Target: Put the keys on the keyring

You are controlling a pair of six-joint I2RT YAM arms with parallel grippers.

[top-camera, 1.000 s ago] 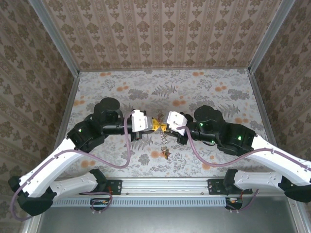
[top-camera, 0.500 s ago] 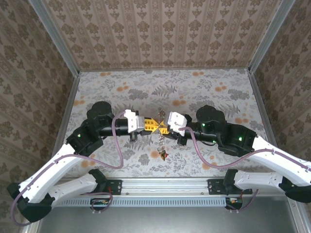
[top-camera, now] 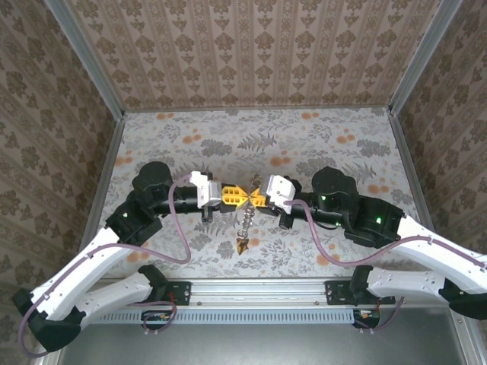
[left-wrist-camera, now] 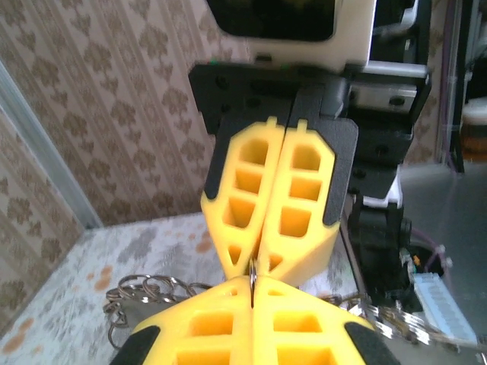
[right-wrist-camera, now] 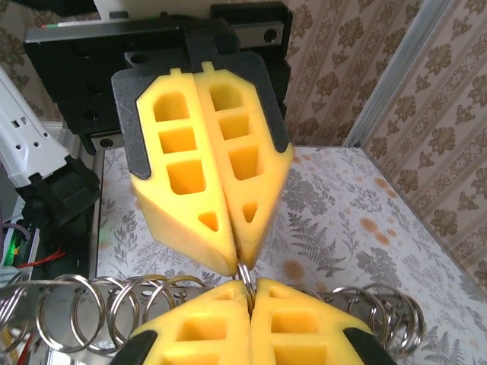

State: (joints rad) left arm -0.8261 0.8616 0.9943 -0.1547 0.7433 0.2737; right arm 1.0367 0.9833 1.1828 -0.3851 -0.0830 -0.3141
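Looking down from above, we see a big box of flowery walls, and the table [top-camera: 335,148] is its floor. Inside the box are two arms, the keyring and the keys.

At the left of the frame, the left wall [top-camera: 46,129] stands near the bend of the left arm [top-camera: 144,209]. The left gripper [top-camera: 239,197] reaches to the middle of the frame. Its yellow fingers [top-camera: 230,196] are pressed together and pinch the keyring [right-wrist-camera: 245,275], a thin metal loop, at their tips. The keyring is up off the table, held between both grippers.

A chain of rings [top-camera: 245,220] runs from it toward the bottom of the frame, with the keys [top-camera: 242,245] in a small bunch at its end. We cannot tell if the keys touch the table.

The right gripper [top-camera: 253,199] meets the left one tip to tip. Its fingers are pressed together too, and they pinch the same loop. In the wrist views, rings spread out on both sides of the fingers.

The right arm [top-camera: 342,207] bends near the right wall [top-camera: 449,106].

The most open floor is in the upper part of the table, between the grippers and the back wall [top-camera: 251,53]. The rail [top-camera: 259,289] along the bottom edge lies near the keys.
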